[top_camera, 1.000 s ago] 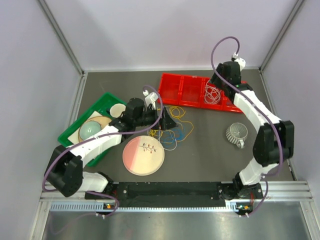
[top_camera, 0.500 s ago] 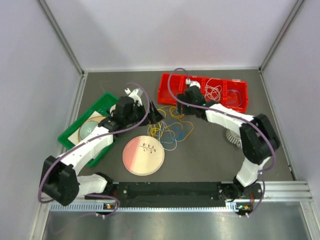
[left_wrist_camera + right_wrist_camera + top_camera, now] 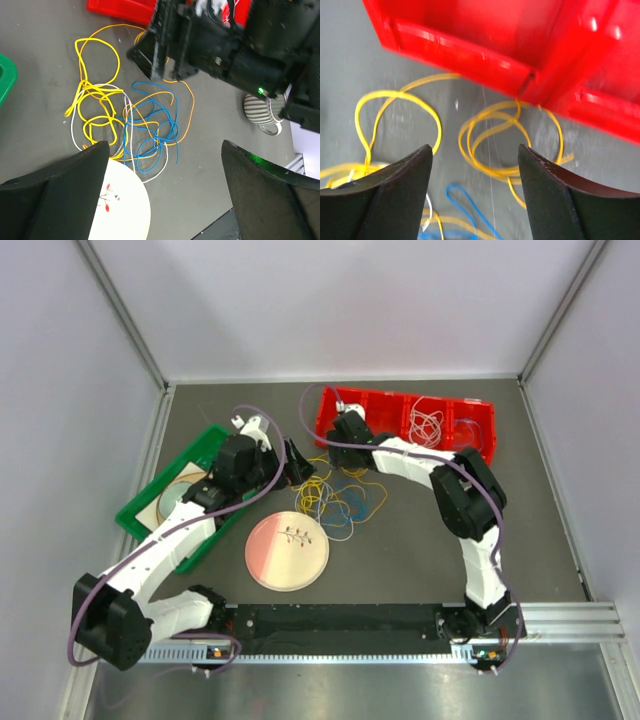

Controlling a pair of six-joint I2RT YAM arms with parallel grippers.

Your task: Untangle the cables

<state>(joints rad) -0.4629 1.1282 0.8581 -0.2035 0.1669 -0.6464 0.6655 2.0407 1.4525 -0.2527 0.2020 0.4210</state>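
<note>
Right hand [image 3: 474, 150] has swung back from the red bin [image 3: 388, 405] behind it, white cable [image 3: 428, 425] left inside; now open, empty, above the tangled cables [image 3: 335, 495] on the bench [image 3: 420, 540]. Left hand [image 3: 164, 145] open beside them. One out, next pick likely.

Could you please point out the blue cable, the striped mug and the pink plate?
blue cable [image 3: 150, 129], left wrist view, on its tangled middle loops.
striped mug [image 3: 256, 107], left wrist view, on its ribbed side.
pink plate [image 3: 280, 562], top view, on its bare face.
</note>
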